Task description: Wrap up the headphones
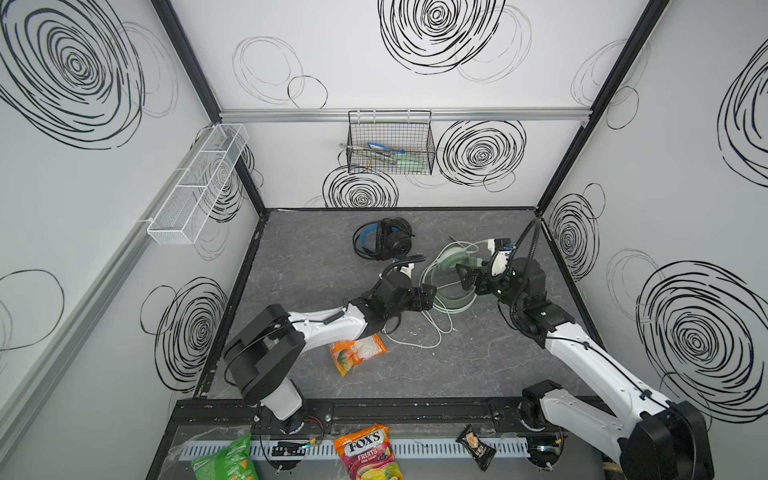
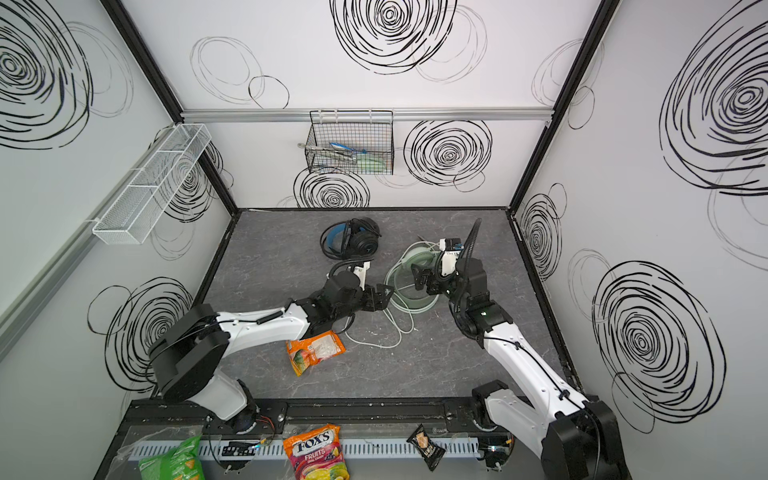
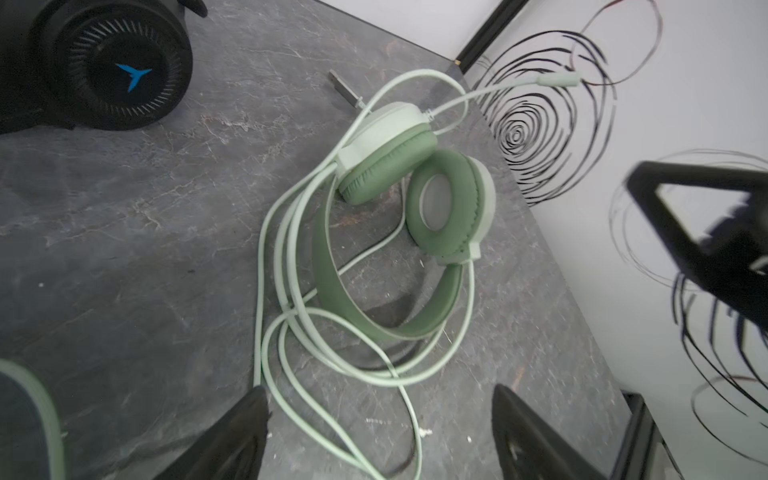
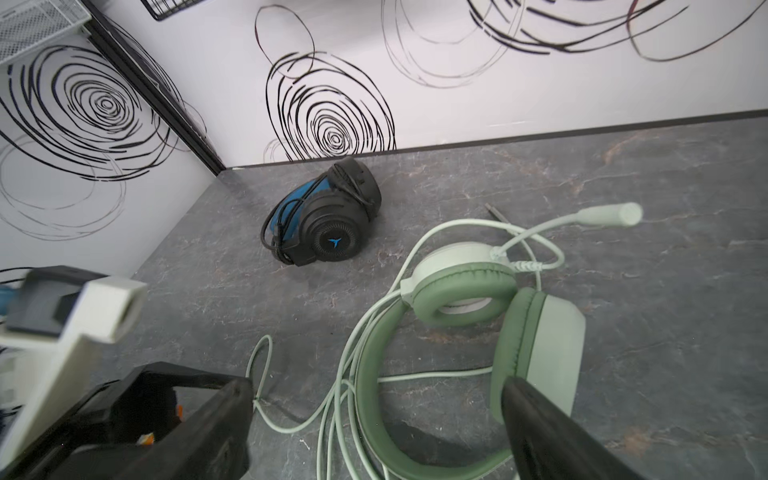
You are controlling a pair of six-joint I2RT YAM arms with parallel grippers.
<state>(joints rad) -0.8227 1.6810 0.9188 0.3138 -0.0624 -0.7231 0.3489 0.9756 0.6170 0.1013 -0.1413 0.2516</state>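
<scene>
The desk (image 1: 299, 270) is kinda cluttered: an orange snack bag (image 1: 357, 352) sits lower centre in both top views, partly tucked under the left arm (image 1: 324, 324). The black headphones (image 1: 384, 240) are parked up near the back wall with their cable bundled round them, well clear of everything. The mint-green headphones (image 3: 386, 174) lie centre-right on the desk, and their pale cable (image 1: 419, 338) sprawls in loose loops right where both arms reach. The left arm stretches in low from the lower left. The left end effector (image 3: 380, 411) is open, with cable strands running between its fingers (image 3: 245, 419), not pinched. The right arm (image 1: 582, 353) comes in bent from the lower right. The right end effector (image 4: 374, 395) is spread wide over the headband (image 4: 368, 365), holding nothing.
</scene>
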